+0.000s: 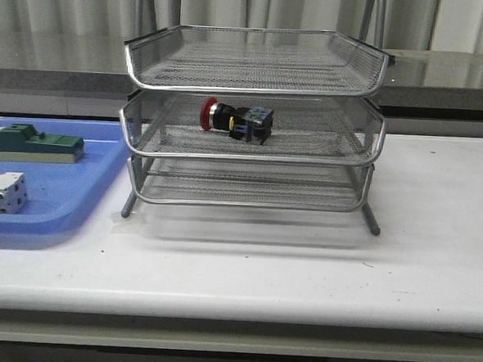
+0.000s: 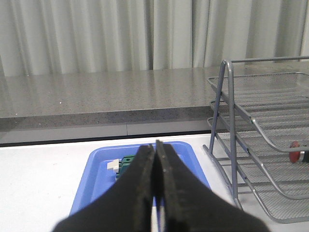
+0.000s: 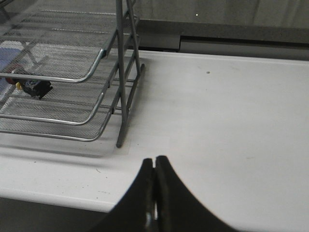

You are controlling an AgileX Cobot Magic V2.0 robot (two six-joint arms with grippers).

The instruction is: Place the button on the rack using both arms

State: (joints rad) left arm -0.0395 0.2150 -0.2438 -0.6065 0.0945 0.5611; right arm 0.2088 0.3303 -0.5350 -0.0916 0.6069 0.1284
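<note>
The button (image 1: pixel 235 120), with a red cap and a black body with yellow and blue parts, lies on its side in the middle tier of the silver wire-mesh rack (image 1: pixel 256 83). Its red cap shows in the left wrist view (image 2: pixel 295 147), and its body in the right wrist view (image 3: pixel 33 87). My left gripper (image 2: pixel 155 145) is shut and empty, in front of the blue tray, left of the rack (image 2: pixel 260 140). My right gripper (image 3: pixel 154 160) is shut and empty, above the table's front edge, right of the rack (image 3: pixel 96 63). Neither arm shows in the front view.
A flat blue tray (image 1: pixel 60 190) at the left holds a green block (image 1: pixel 37 143) and a white terminal block (image 1: pixel 0 193). The tray (image 2: pixel 96 179) and the green block (image 2: pixel 127 164) also show in the left wrist view. A grey counter and curtains stand behind.
</note>
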